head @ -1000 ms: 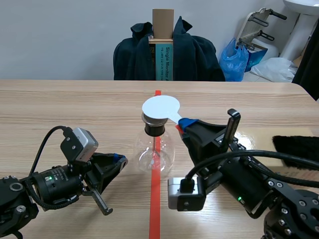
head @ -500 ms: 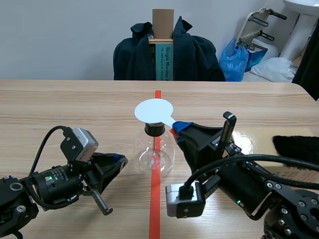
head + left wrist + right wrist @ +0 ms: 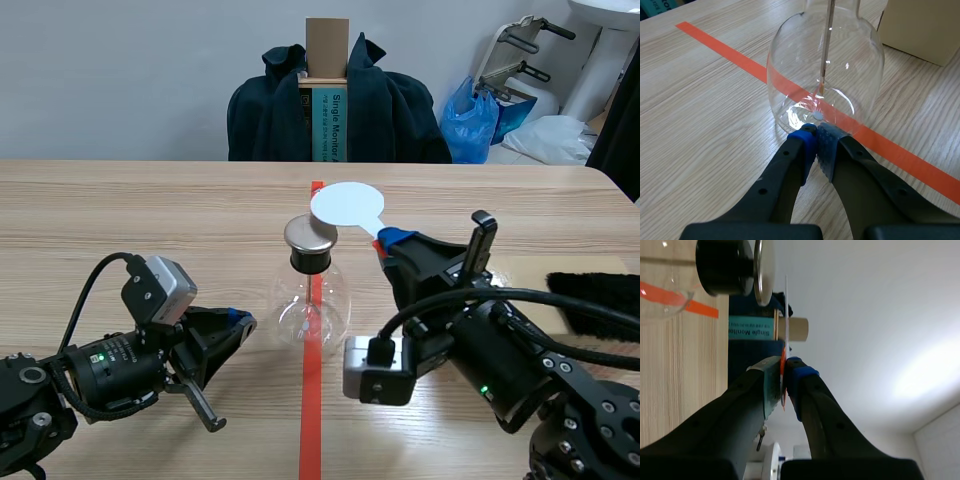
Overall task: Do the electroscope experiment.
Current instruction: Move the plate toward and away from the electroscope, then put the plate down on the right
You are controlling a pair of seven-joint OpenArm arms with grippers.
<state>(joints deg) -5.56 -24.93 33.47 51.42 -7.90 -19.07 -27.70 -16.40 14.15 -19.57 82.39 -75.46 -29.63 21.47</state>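
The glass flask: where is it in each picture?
Scene view: glass flask mid-table, on the tape line.
Left wrist view: just ahead of the left end effector.
Right wrist view: mostly its stopper, diagonally ahead of the right end effector holding the white disc.
Shared landmark: the tape line.

Bright, even indoor light with soft shadows and a few hot spots.
The scene view is sharp, and the tabletop [image 3: 150,210] is evenly lit, with a pale sheen on the wood toward its right side. The white disc [image 3: 347,205] is washed out to flat white. Small glints sit on the glass flask [image 3: 312,305] and are brightest at its base in the left wrist view. In the right wrist view a broad glow spreads over the wall [image 3: 865,300], and the right end effector [image 3: 782,375] reads dark against it.
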